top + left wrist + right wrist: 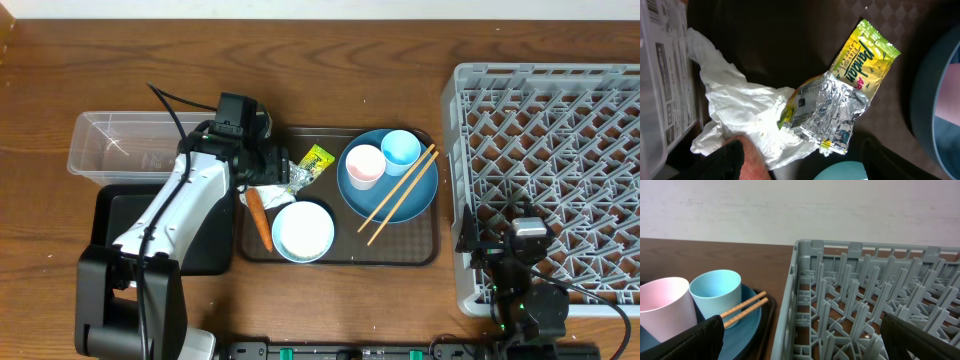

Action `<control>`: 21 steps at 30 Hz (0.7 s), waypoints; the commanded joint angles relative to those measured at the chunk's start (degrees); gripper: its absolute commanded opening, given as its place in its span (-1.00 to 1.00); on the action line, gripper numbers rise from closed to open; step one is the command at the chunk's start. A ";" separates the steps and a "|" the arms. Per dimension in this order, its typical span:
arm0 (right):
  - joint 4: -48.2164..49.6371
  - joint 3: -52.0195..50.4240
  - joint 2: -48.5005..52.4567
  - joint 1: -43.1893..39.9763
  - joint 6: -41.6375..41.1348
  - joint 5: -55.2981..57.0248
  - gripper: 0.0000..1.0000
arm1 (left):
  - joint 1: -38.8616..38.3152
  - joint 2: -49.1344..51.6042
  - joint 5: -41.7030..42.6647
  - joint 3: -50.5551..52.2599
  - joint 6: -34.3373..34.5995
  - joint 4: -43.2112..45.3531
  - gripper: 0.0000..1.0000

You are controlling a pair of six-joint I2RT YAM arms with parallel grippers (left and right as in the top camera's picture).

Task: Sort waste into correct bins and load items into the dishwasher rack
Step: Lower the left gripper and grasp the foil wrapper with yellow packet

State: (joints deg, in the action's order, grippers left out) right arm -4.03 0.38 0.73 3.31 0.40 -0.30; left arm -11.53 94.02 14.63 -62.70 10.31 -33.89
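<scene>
My left gripper hangs open over the left end of the brown serving tray. Below it lie the crumpled white tissue, the silver foil and the yellow-green wrapper, none of them held. The orange carrot lies below its left finger. The pale bowl sits beside it. The blue plate carries the pink cup, light blue cup and chopsticks. My right gripper is open at the left edge of the grey dishwasher rack.
The clear tub stands left of the serving tray. The black tray lies in front of it, partly under my left arm. In the right wrist view the rack's pegs fill the space ahead.
</scene>
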 commanded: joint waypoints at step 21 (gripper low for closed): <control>-0.24 -0.07 -0.02 -0.63 -0.76 -0.13 0.99 | -0.09 0.52 -2.93 4.50 -0.11 10.27 0.41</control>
State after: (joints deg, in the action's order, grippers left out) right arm -4.03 0.38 0.73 3.31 0.40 -0.30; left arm -11.53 94.02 12.88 -59.13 10.50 -24.93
